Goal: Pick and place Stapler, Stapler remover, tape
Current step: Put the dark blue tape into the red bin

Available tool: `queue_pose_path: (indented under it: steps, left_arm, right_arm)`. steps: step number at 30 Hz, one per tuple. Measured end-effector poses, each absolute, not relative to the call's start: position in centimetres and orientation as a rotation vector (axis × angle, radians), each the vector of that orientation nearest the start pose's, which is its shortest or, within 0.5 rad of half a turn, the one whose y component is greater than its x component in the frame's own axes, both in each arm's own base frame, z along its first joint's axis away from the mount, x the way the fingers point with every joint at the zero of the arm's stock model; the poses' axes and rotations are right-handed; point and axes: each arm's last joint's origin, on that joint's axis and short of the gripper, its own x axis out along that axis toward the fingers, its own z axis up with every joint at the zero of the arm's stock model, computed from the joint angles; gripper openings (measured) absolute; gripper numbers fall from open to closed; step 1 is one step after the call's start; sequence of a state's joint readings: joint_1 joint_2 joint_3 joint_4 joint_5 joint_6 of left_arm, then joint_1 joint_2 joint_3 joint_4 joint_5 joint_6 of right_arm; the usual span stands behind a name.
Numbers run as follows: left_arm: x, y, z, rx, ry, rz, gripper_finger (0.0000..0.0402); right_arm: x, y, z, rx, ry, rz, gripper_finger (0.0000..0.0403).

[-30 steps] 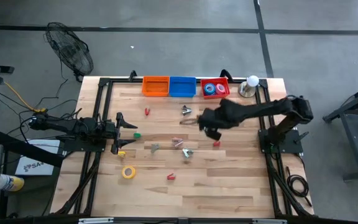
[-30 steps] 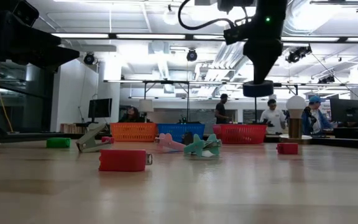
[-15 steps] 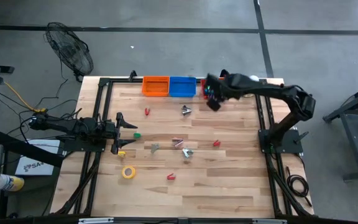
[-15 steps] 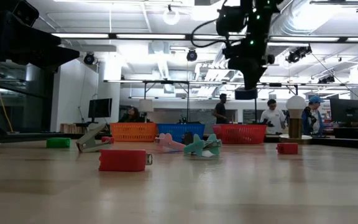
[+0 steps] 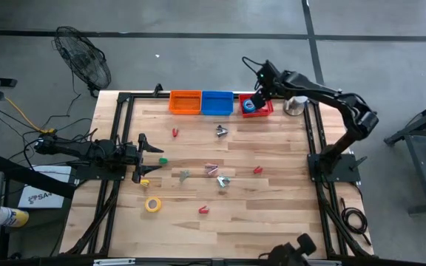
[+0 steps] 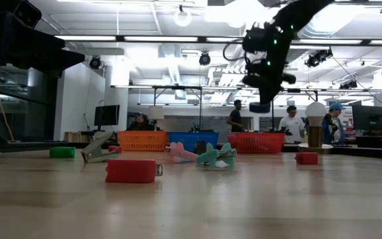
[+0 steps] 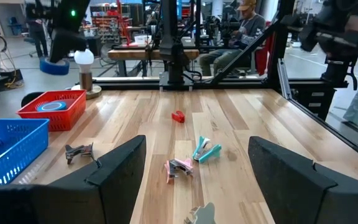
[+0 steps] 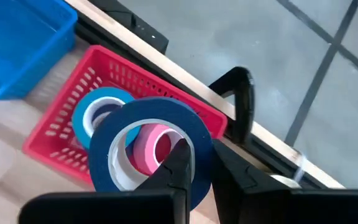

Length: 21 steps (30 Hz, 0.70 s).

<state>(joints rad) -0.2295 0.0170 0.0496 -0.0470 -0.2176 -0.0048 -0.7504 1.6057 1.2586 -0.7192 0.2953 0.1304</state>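
My right gripper (image 5: 254,100) hangs over the red basket (image 5: 265,111) at the table's far edge, shut on a dark blue tape roll (image 8: 148,146). In the low view the roll (image 6: 260,107) hangs in the air above the basket (image 6: 255,142). A light blue roll (image 8: 101,107) and a pink roll (image 8: 156,142) lie in the basket. A yellow roll (image 5: 152,205) lies flat on the near left of the table. Red staplers (image 5: 257,170) and claw-shaped staple removers (image 5: 222,131) are scattered mid-table. My left gripper (image 7: 194,180) waits open at the left edge. My right gripper holds the dark blue roll by its ring wall (image 8: 194,146). One finger (image 8: 179,163) stands inside the open centre and the other (image 8: 232,174) outside. The fingers come from above, slanting toward the far edge. The roll is lifted clear over the red basket.
An orange basket (image 5: 186,102) and a blue basket (image 5: 217,102) stand left of the red one along the far edge. A white ball on a metal base (image 5: 299,100) stands right of it. A green stapler (image 5: 163,159) lies near my left gripper. People stand in the room beyond.
My right gripper has carried the dark blue roll from above the middle of the table toward the far edge, and now stands over the red basket. It has tipped on the way. The things on the table have stayed where they were.
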Motion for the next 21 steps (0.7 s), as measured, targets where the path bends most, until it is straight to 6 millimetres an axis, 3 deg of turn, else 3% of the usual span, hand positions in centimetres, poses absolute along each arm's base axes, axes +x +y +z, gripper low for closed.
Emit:
queue_pose_path:
  steps: [9,21]
  left_arm:
    - [9.4,-1.6,17.5,-0.002,0.014,-0.012,0.028]
    - [9.4,-1.6,17.5,-0.002,0.014,-0.012,0.028]
  right_arm:
    - [20.8,-25.2,22.2,0.468,0.935,-1.029,0.0027]
    - [19.1,-25.7,19.1,0.511,0.87,-0.956,0.003]
